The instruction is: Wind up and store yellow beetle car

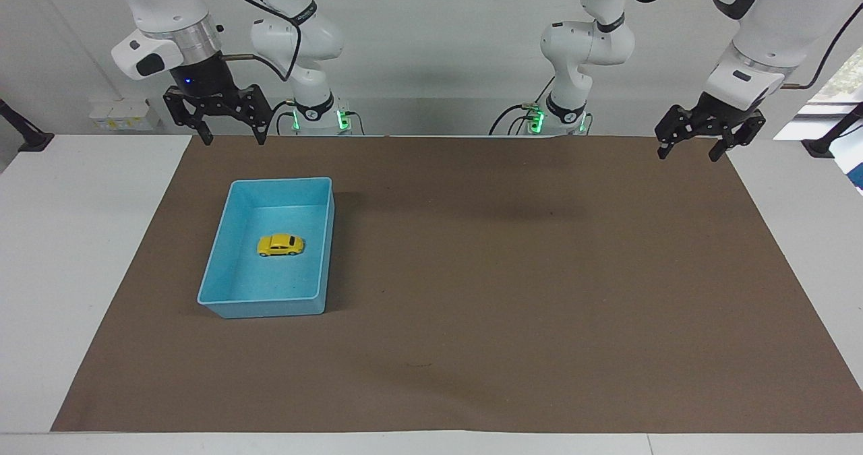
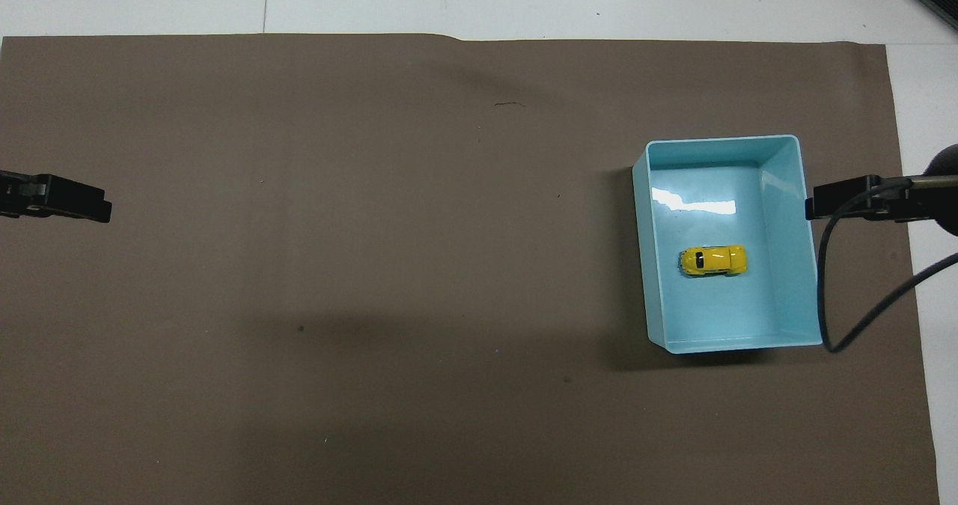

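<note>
The yellow beetle car lies on its wheels in the middle of the blue bin, at the right arm's end of the brown mat. It also shows in the overhead view, inside the bin. My right gripper is open and empty, raised over the mat's short edge at the right arm's end, close to the bin; its tip shows in the overhead view. My left gripper is open and empty, and waits over the mat's short edge at the left arm's end, also seen from overhead.
A brown mat covers most of the white table. A black cable hangs from the right arm beside the bin.
</note>
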Available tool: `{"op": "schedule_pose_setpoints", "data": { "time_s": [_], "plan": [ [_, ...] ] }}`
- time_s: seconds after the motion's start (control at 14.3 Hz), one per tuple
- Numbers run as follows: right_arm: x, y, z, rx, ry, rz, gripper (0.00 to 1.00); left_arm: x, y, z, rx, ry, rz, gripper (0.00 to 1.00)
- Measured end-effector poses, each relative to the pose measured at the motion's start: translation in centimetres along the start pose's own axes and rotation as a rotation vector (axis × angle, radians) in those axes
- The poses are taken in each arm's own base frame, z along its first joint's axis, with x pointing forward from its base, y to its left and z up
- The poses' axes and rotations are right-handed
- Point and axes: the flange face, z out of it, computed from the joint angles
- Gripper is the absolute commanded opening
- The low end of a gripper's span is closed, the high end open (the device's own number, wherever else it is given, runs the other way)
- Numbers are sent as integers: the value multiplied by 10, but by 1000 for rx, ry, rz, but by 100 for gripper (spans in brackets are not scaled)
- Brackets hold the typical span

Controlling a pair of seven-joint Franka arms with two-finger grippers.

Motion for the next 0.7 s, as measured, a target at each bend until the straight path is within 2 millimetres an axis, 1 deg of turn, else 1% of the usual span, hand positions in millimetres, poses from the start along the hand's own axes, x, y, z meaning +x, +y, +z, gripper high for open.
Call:
{"op": "schedule_pose_setpoints", "data": {
  "time_s": [0.21,0.49,0.7],
  "plan": [
    [-1,1,1,0,-7,1,100,0,0,0,0,0,0,100],
    [-1,9,0,-1,-10,15,100,0,0,0,0,0,0,100],
    [-1,9,-1,-1,-8,16,100,0,0,0,0,0,0,100]
  ]
}}
